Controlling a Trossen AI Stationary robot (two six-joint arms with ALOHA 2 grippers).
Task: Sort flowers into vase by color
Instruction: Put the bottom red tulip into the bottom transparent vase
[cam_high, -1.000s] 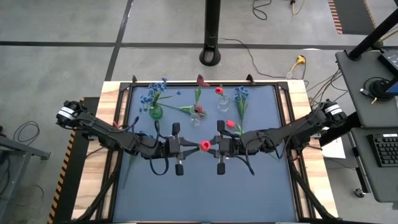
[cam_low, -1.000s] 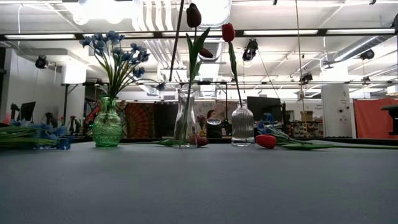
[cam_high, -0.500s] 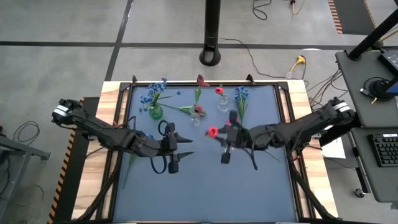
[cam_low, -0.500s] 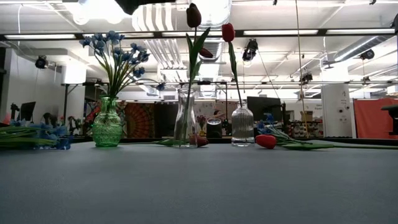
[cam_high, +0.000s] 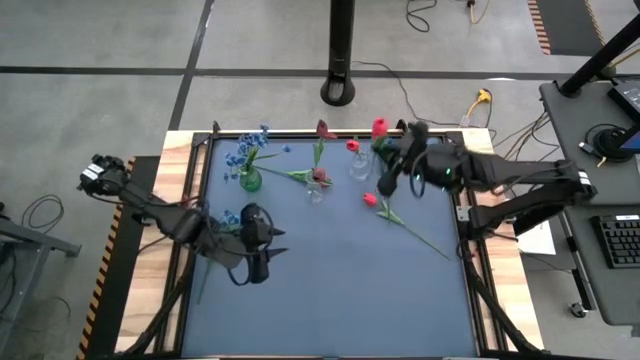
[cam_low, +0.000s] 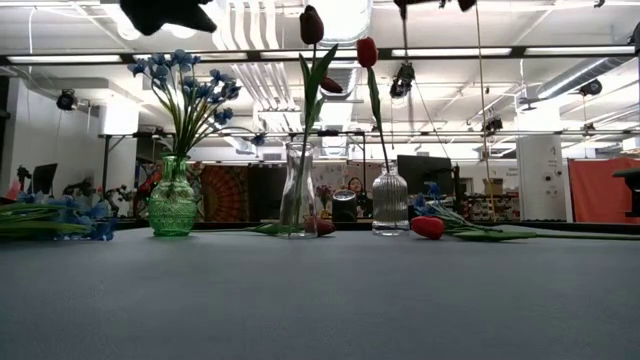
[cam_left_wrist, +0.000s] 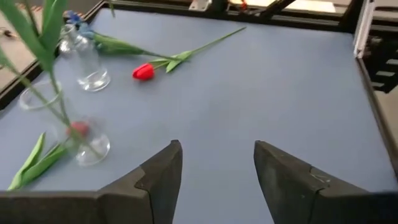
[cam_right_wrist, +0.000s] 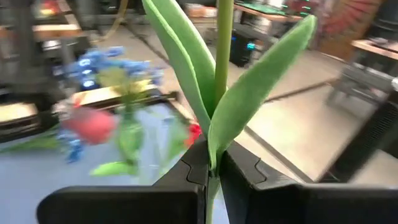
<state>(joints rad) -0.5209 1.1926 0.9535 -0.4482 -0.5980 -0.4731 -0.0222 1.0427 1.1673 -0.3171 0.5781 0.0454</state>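
From above, the right claw (cam_high: 385, 152) hovered by the clear vases at the worktop's (cam_high: 330, 290) far edge, its tulip (cam_high: 379, 127) bud uppermost. Its wrist view showed fingers clamped on that upright stem (cam_right_wrist: 223, 37). The left claw (cam_left_wrist: 214, 165) gaped empty.

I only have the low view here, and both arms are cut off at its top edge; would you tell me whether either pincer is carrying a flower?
Observer: Yes, the right pincer is shut on the stem of a red tulip, right where its leaves join.
Operator: Thank you. Where is it over the table?
Observer: Seen from above, it is at the rear right of the mat, beside the clear vase that already holds one red bloom.
Operator: And the left one?
Observer: The left pincer is open and empty, over the mat's left half.
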